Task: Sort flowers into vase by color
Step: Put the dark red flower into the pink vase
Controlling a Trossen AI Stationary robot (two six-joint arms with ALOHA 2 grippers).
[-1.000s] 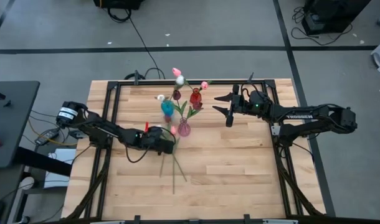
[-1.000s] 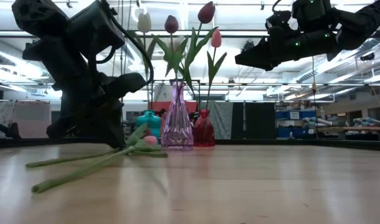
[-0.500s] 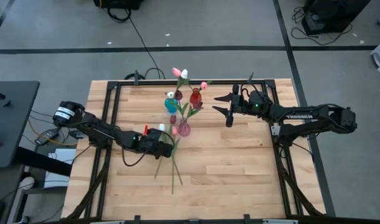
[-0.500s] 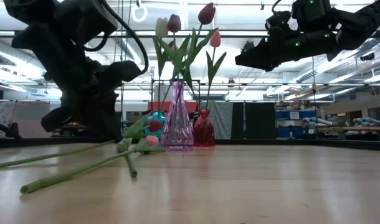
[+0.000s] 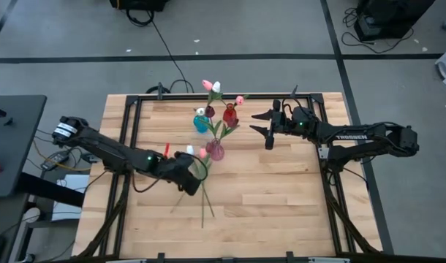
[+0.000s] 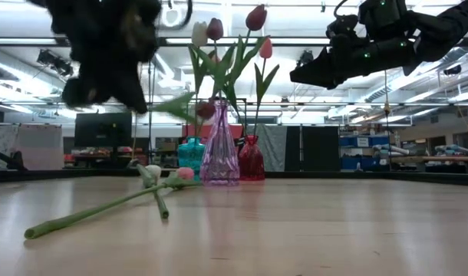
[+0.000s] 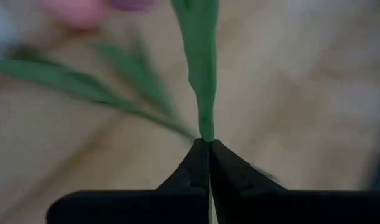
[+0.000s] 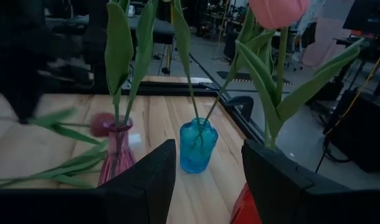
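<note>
My left gripper [image 5: 191, 180] hangs over the table's middle, near the purple vase [image 5: 216, 151], shut on a dark red tulip [image 6: 205, 110] that is off the table. A pink-headed tulip [image 6: 185, 173] and a white-headed one [image 6: 152, 171] lie flat on the wood, stems running toward the near edge [image 5: 203, 208]. The purple vase [image 6: 219, 149], teal vase [image 5: 200, 123] and red vase [image 5: 229, 115] hold upright tulips. My right gripper [image 5: 266, 125] waits open, high above the table's far right part. My left gripper pinches the tulip's thin green stem [image 7: 205, 132] between its two fingertips, coming from above and pointing down. The flower is lifted clear. It reaches out sideways from the fingers, with a leaf [image 6: 173, 107] and the bud toward the purple vase.
The three vases stand close together at the table's far middle, their tulip heads [image 6: 255, 15] rising high. A black frame rail [image 5: 135, 131] borders the wooden top. Bare wood lies on the near right side [image 5: 281, 197].
My left gripper has risen and drifted a little toward the near edge, carrying the dark red tulip up off the table; its bud, which was low beside the vases, now hangs at vase-neck height. The other two tulips on the wood were dragged slightly.
</note>
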